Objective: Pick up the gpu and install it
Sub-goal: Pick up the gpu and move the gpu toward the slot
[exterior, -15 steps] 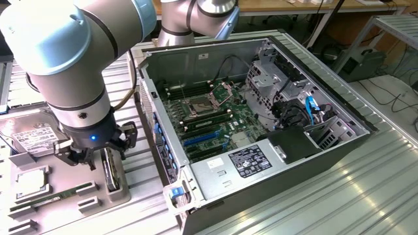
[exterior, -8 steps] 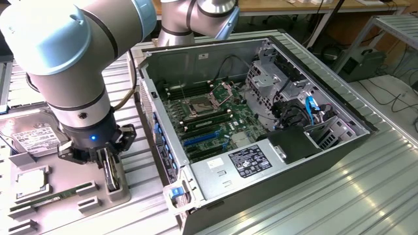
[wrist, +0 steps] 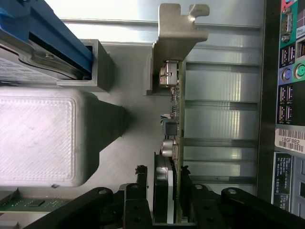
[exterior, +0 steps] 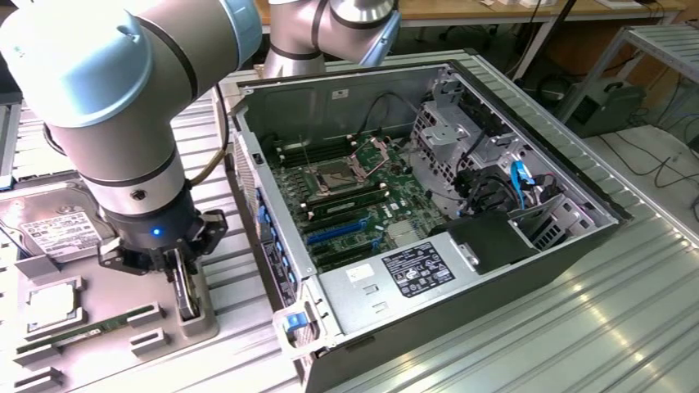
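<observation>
One robot arm reaches down at the exterior view's left, its pincer (exterior: 183,282) lowered onto a grey parts tray (exterior: 110,286) on the ribbed metal counter (exterior: 568,327). The pincer is open around the gpu (exterior: 189,307), which stands on edge between the fingers as a thin dark sliver at the side of the tray nearest the open computer case (exterior: 317,106). The card has not left the tray.

From the exterior view we also see what the wrist camera misses: the case lies on its side with the green motherboard (exterior: 361,205) exposed. A silver hard drive (exterior: 49,229) and a narrow green memory stick (exterior: 93,329) sit on the tray, on the far side of the pincer from the case.

From the wrist view we get the card itself. The gpu (wrist: 174,119) runs edge-on away from the pincer (wrist: 167,210), with black fingers (wrist: 138,205) on either side. Its silver bracket (wrist: 178,33) is at the far end, away from the fingers. Beside the card are the counter's ribs (wrist: 224,86), and beyond them the case's rear ports (wrist: 290,71).
</observation>
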`<state>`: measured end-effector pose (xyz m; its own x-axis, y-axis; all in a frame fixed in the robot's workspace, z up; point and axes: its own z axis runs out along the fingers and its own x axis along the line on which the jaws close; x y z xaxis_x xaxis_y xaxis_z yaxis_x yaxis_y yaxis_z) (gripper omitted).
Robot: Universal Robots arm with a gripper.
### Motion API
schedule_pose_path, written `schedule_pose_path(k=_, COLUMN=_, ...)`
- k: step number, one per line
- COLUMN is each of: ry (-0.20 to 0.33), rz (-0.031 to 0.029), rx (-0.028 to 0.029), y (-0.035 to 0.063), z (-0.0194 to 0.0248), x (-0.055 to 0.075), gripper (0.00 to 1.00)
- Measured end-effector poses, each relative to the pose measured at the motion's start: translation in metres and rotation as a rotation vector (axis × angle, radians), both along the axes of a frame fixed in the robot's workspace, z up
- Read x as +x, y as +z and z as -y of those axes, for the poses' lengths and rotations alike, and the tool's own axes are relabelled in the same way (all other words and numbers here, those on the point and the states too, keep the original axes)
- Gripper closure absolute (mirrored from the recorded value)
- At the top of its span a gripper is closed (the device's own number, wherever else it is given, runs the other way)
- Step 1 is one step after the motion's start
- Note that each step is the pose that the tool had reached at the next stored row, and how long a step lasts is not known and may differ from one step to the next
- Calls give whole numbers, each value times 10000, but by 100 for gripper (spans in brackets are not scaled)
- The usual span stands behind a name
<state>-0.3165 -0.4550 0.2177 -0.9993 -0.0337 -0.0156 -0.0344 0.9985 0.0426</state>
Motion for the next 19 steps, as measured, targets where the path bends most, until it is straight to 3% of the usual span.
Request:
schedule_pose_path(k=1, ry=0, rz=0, rx=1, y=0, z=0, x=0, gripper=69)
schedule_pose_path(k=3, ry=0, rz=0, rx=1, y=0, z=0, x=0, gripper=72)
schedule_pose_path(k=19, ry=1, rz=-2, rx=-1, y=18, z=0, x=-1, gripper=72)
